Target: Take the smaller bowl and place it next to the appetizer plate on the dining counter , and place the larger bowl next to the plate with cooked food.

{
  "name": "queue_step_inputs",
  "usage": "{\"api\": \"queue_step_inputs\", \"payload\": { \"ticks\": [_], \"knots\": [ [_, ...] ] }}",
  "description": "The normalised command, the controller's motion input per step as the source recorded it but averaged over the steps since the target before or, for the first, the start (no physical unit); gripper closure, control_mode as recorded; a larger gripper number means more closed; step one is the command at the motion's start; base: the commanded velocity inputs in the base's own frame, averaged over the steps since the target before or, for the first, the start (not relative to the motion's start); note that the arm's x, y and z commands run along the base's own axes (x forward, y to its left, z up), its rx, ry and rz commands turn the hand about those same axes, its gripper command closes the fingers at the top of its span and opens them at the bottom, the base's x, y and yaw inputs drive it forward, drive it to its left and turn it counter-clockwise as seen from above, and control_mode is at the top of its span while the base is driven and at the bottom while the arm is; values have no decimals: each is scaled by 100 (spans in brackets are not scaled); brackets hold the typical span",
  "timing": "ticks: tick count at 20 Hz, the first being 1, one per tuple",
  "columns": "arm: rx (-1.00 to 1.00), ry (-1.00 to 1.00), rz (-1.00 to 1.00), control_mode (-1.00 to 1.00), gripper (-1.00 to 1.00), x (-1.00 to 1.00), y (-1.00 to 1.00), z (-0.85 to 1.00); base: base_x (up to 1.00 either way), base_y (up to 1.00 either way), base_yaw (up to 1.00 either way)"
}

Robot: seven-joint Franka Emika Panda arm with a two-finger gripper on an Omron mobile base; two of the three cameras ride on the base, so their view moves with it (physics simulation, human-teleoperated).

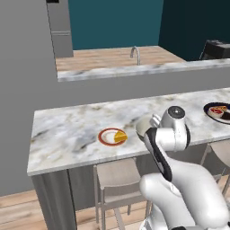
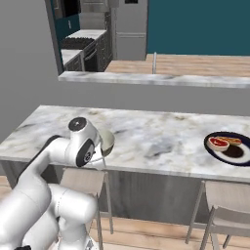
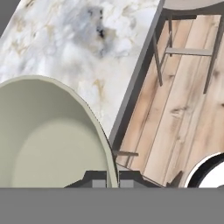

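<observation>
A long dining counter (image 1: pixel 67 130) of veined marble runs across a kitchen with teal walls, a wooden floor and stools (image 1: pixel 114 177) tucked under it. From left to right come the appetizer plate (image 1: pixel 112 136), the smaller bowl (image 1: pixel 144 126) held above the counter, and the plate with cooked food (image 1: pixel 218 111). The gripper (image 3: pixel 112 178) is pinched closed on that bowl's rim, 1 finger (image 3: pixel 97 178) inside.
</observation>
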Motion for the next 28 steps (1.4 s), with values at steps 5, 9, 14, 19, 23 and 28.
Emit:
{"api": "queue_step_inputs", "payload": {
  "ticks": [5, 9, 14, 19, 23, 28],
  "knots": [
    [0, 0, 0, -100, 100, 34, 0, -11, 0, 0, 0],
    [0, 0, -1, -100, 100, 33, 0, -6, 0, 0, 0],
    [0, 0, -2, -100, 100, 29, 0, -4, 0, 0, 0],
    [0, 0, -2, -100, 100, 23, 0, -6, 0, 0, 0],
    [0, 2, -2, -100, 100, 20, 0, -12, 0, 0, 0],
    [0, 7, -2, -100, 100, 13, 0, -24, 0, 0, 0]
  ]
}}
